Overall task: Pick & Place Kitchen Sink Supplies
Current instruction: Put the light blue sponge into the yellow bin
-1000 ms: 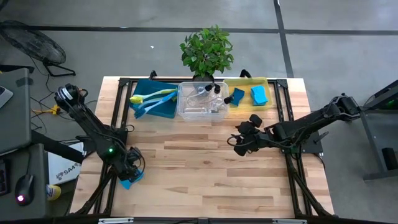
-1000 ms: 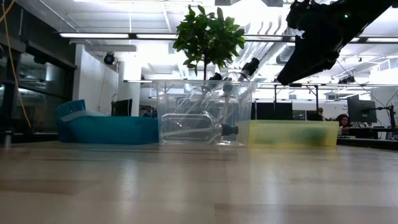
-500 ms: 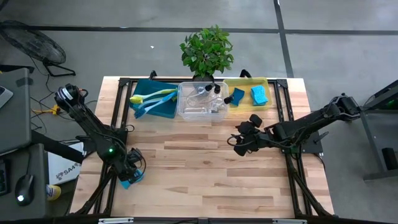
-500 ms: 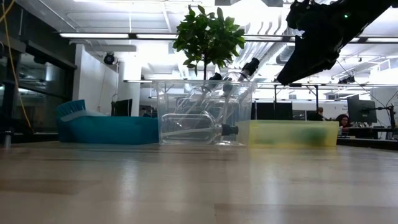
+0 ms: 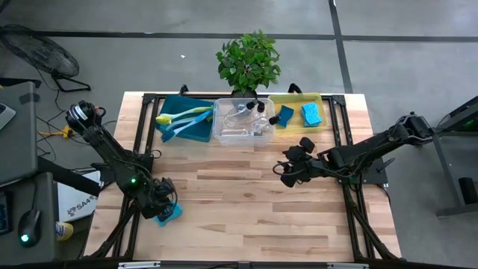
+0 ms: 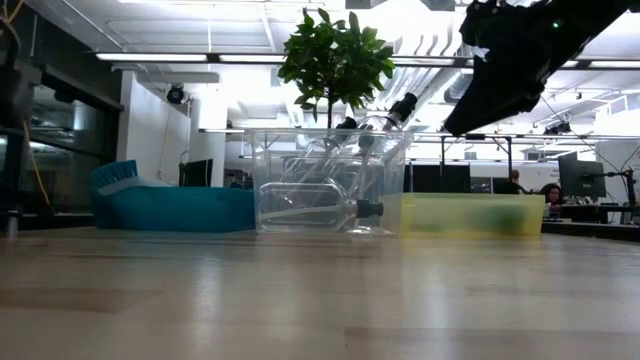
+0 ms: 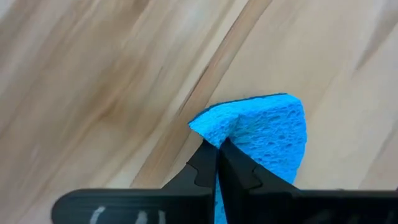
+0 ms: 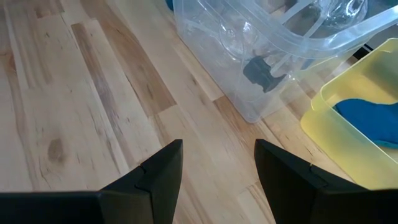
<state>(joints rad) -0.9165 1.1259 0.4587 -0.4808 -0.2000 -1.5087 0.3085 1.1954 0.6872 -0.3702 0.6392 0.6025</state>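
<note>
Left gripper (image 5: 163, 209) at lower left of the high view, fingers pressed together, pinching a blue sponge (image 7: 267, 134) by one edge at the wooden table's (image 5: 246, 194) left edge. Right gripper (image 5: 290, 170) hovers right of centre, fingers spread, nothing between them. Along the top edge of the table: teal bin (image 5: 183, 119) with dish brushes (image 5: 179, 116), clear bin (image 5: 243, 119) with pump bottles (image 5: 250, 112), yellow bin (image 5: 299, 112) with two more blue sponges (image 5: 311, 113). Potted plant (image 5: 249, 61) behind the clear bin.

Teal bin (image 5: 196, 128), clear bin (image 5: 224, 128), yellow bin (image 5: 296, 99) along the table (image 5: 254, 202) edge, potted plant (image 5: 249, 61) behind.
</note>
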